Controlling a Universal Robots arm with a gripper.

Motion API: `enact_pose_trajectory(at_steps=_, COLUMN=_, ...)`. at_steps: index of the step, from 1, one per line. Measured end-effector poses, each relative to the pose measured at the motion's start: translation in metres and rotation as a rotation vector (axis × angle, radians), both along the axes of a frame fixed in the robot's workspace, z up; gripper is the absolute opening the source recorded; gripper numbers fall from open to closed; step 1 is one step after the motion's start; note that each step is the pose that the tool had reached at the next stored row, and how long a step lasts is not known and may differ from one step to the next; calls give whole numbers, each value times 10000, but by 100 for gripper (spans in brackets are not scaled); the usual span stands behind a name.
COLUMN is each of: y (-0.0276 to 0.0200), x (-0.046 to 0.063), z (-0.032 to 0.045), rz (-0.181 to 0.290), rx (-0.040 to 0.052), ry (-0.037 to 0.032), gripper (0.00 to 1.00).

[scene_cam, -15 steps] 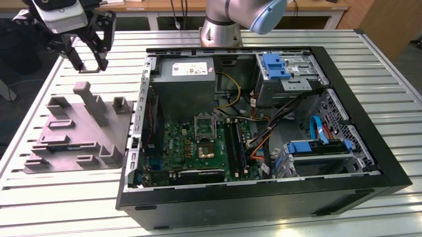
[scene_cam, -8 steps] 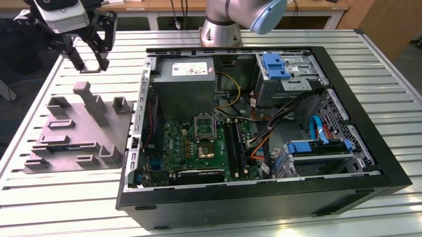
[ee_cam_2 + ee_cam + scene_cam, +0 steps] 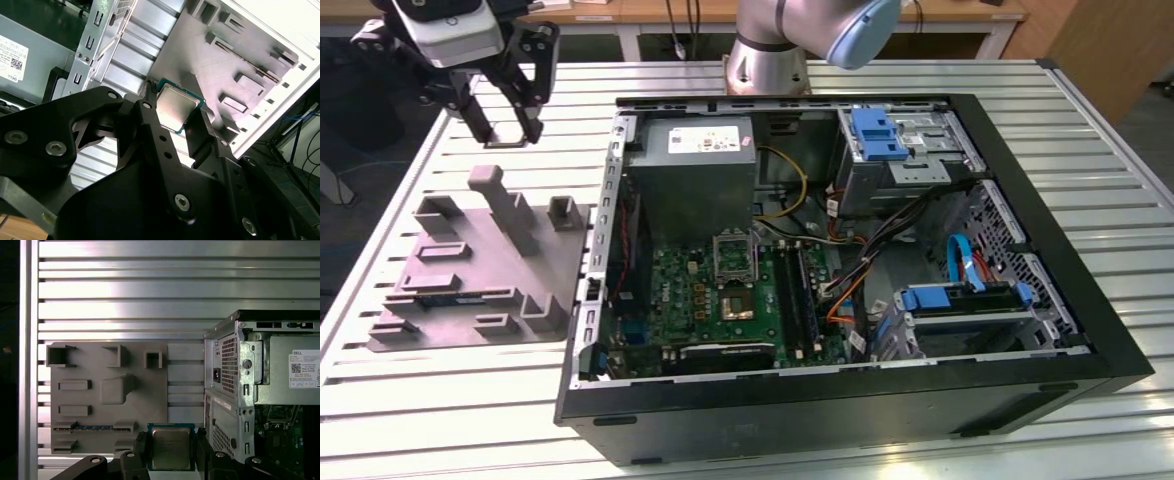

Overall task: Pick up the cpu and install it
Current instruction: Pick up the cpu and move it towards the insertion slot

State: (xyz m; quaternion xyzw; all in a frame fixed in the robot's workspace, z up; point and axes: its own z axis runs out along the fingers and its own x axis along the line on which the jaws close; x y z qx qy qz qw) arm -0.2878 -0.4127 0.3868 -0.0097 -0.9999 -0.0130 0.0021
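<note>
The cpu (image 3: 171, 447), a small square chip with a silvery metal top and a green rim, sits clamped between my two black fingers (image 3: 141, 446) in both wrist views. It is lifted off the grey moulded holder (image 3: 107, 390) and tilts in the second wrist view (image 3: 177, 107). In the exterior view my gripper (image 3: 507, 132) hangs above the far end of the holder (image 3: 480, 270), at the exterior view's left of the open computer case. The dark metal-framed socket (image 3: 732, 255) on the green circuit board lies inside the case, well away from the gripper.
The black computer case (image 3: 1067, 300) lies open on the slatted metal table (image 3: 440, 400), with a power supply (image 3: 700, 170), drive cages and cables inside. Its metal wall (image 3: 230, 385) rises close beside the holder. The arm's base (image 3: 767, 60) stands behind the case.
</note>
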Motion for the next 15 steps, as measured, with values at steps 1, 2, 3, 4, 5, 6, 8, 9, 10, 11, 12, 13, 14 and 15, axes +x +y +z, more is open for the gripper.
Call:
enact_pose_trajectory(at_steps=1, y=0, x=3, z=0, rz=0, rx=-1, ry=0, gripper=47)
enact_pose_trajectory(at_steps=2, y=0, x=5, z=0, rz=0, rx=0, ry=-1, gripper=47)
enact_pose_trajectory(at_steps=3, y=0, x=8, z=0, rz=0, rx=0, ry=0, gripper=47)
enact_pose_trajectory(at_steps=4, y=0, x=10, z=0, rz=0, rx=0, ry=0, gripper=47)
enact_pose_trajectory(at_steps=5, y=0, x=13, z=0, rz=0, rx=0, ry=0, gripper=47)
enact_pose_trajectory(at_steps=6, y=0, x=15, z=0, rz=0, rx=0, ry=0, gripper=47)
enact_pose_trajectory(at_steps=8, y=0, x=21, z=0, rz=0, rx=-1, ry=0, gripper=47)
enact_pose_trajectory(at_steps=9, y=0, x=23, z=0, rz=0, rx=0, ry=0, gripper=47)
enact_pose_trajectory(at_steps=10, y=0, x=25, z=0, rz=0, rx=0, ry=-1, gripper=47)
enact_pose_trajectory(at_steps=11, y=0, x=27, z=-1, rz=0, rx=0, ry=-1, gripper=47)
enact_pose_trajectory(at_steps=12, y=0, x=30, z=0, rz=0, rx=0, ry=-1, gripper=47)
enact_pose_trajectory(at_steps=13, y=0, x=33, z=0, rz=0, rx=0, ry=0, gripper=47)
enact_pose_trajectory(at_steps=14, y=0, x=34, z=0, rz=0, rx=0, ry=0, gripper=47)
enact_pose_trajectory(at_steps=15, y=0, x=36, z=0, rz=-1, rx=0, ry=0, gripper=47)
